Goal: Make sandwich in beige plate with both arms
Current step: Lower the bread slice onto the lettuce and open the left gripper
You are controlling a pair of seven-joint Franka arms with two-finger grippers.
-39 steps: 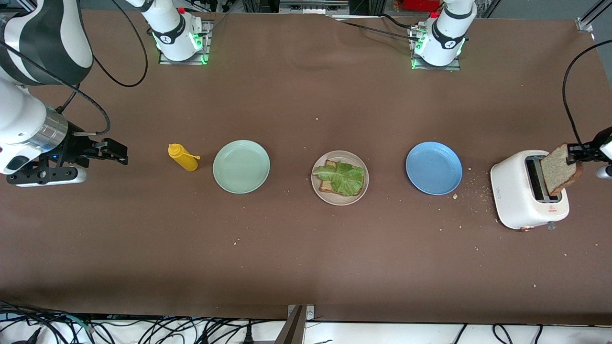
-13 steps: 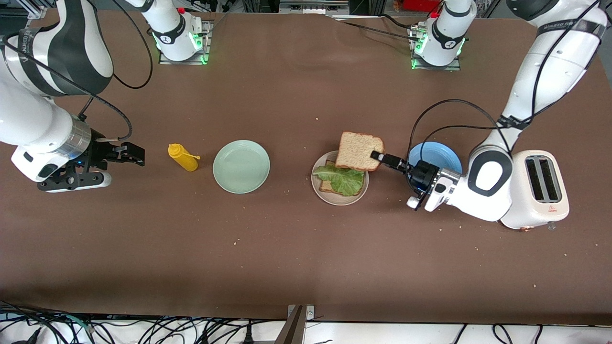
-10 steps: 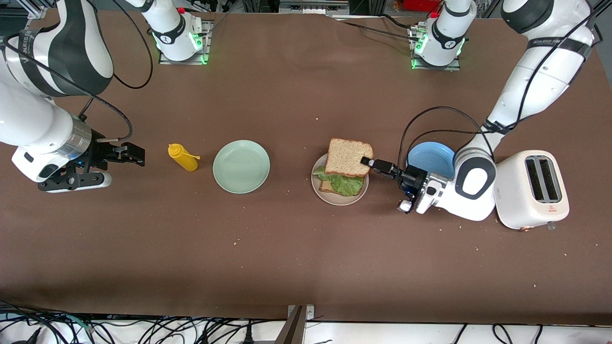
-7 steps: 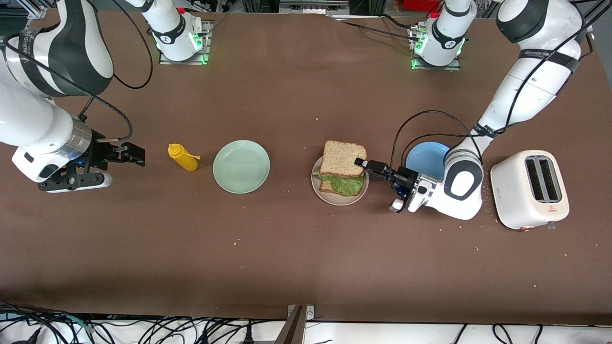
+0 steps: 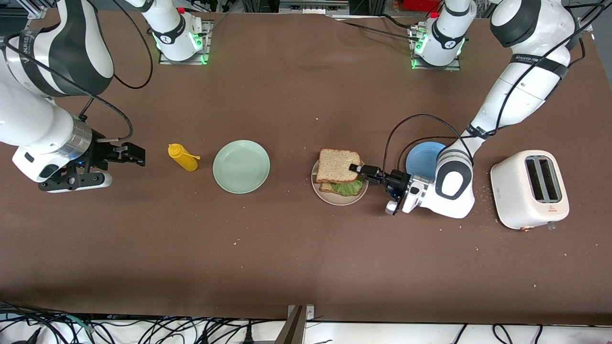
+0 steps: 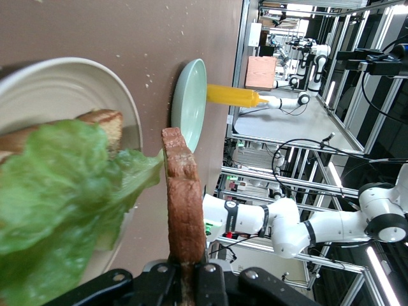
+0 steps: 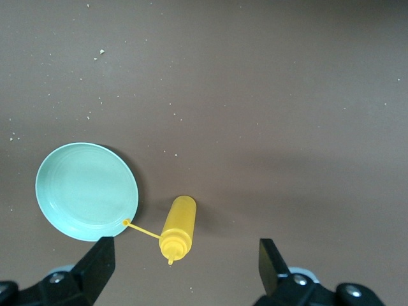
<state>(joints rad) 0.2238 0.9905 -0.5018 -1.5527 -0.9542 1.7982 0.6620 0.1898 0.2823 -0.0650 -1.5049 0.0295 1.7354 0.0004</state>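
The beige plate (image 5: 318,187) sits mid-table and holds a toasted bread slice topped with a green lettuce leaf (image 5: 345,188). My left gripper (image 5: 356,168) is shut on a second bread slice (image 5: 337,165) and holds it flat just over the lettuce. In the left wrist view the held slice (image 6: 185,210) shows edge-on between the fingers, with the lettuce (image 6: 57,197) and plate (image 6: 38,83) beside it. My right gripper (image 5: 129,154) is open and empty, waiting above the table near the yellow bottle (image 5: 182,157) at the right arm's end.
A mint green plate (image 5: 241,166) lies beside the yellow bottle. A blue plate (image 5: 420,160) is partly hidden by my left arm. A white toaster (image 5: 530,189) stands at the left arm's end. Crumbs are scattered around the toaster and the blue plate.
My left gripper carried the bread slice from the toaster to over the beige plate and lowered it toward the lettuce. The right arm shifted slightly early, then stayed still.
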